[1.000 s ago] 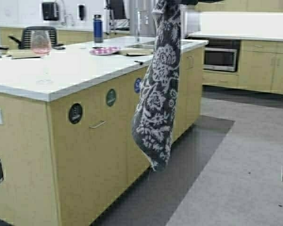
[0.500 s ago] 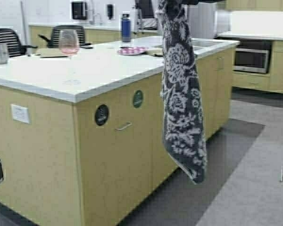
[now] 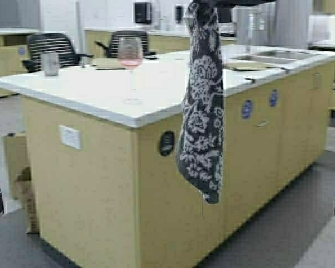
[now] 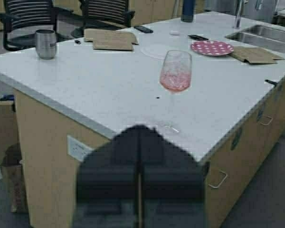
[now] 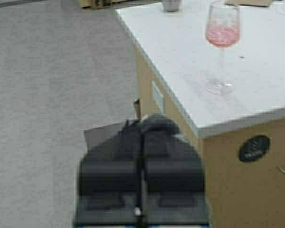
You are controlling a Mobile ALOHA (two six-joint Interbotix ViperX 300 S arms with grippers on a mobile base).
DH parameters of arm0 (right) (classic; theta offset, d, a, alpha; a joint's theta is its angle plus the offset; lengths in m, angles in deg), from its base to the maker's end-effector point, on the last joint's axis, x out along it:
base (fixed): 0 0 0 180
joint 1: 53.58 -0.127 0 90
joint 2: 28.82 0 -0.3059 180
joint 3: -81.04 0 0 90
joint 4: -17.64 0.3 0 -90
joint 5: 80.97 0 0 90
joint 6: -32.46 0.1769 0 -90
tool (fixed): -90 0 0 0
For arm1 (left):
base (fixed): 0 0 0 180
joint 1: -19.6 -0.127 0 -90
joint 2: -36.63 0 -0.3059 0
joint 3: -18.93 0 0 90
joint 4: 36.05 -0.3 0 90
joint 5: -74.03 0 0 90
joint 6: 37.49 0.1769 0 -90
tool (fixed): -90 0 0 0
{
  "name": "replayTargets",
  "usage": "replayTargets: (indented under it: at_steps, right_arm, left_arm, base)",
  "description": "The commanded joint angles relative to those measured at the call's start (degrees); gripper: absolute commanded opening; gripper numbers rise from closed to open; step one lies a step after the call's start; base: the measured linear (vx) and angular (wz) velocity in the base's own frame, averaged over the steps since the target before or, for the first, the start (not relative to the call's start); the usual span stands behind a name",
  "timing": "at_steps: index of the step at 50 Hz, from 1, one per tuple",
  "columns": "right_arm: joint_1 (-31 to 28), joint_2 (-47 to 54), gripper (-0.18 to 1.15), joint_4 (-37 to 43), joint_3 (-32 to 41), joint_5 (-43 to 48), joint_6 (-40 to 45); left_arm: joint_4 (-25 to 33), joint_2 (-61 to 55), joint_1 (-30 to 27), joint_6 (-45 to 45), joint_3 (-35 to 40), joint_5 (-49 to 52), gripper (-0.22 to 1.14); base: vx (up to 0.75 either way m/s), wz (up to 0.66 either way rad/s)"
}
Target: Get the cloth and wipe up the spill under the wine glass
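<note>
The cloth [image 3: 202,111], pinched in the right gripper [image 5: 141,130], could swing into the wine glass [image 3: 130,61] near the desk [image 3: 89,89] corner; left gripper [image 4: 139,142] pressed together.

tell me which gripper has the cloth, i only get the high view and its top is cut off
observer: The right gripper, jaws shut on a bunch of the cloth in its wrist view.
operator: and the left one
observer: The left gripper is shut and empty, facing the wine glass.
operator: anything hidden behind the cloth
observer: A pink dotted plate on the counter, beside the sink.
</note>
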Motion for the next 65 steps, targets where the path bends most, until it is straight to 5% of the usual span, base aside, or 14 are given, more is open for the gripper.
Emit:
replayTargets:
  at_steps: [1,14,65]
  right_arm:
    - [-0.09,-0.70,0.06,0.09,0.88,0.88,0.35]
    - [-0.09,-0.53,0.06,0.18,-2.37,1.41,0.35]
    - [3.96,1.41,0.06,0.62,-1.41,7.47,-0.09]
  left_arm:
    - [-0.53,-1.76,1.23,0.09,1.05,-0.44,0.03]
    - [-9.23,-11.60,5.01,-0.44,2.99,-1.67,0.03]
    - [-7.29,-52.12,13.97,-0.26,11.95,-29.88,0.03]
  base:
    - [0.17,0.26]
    - [0.17,0.24]
    - [0.20,-0.04]
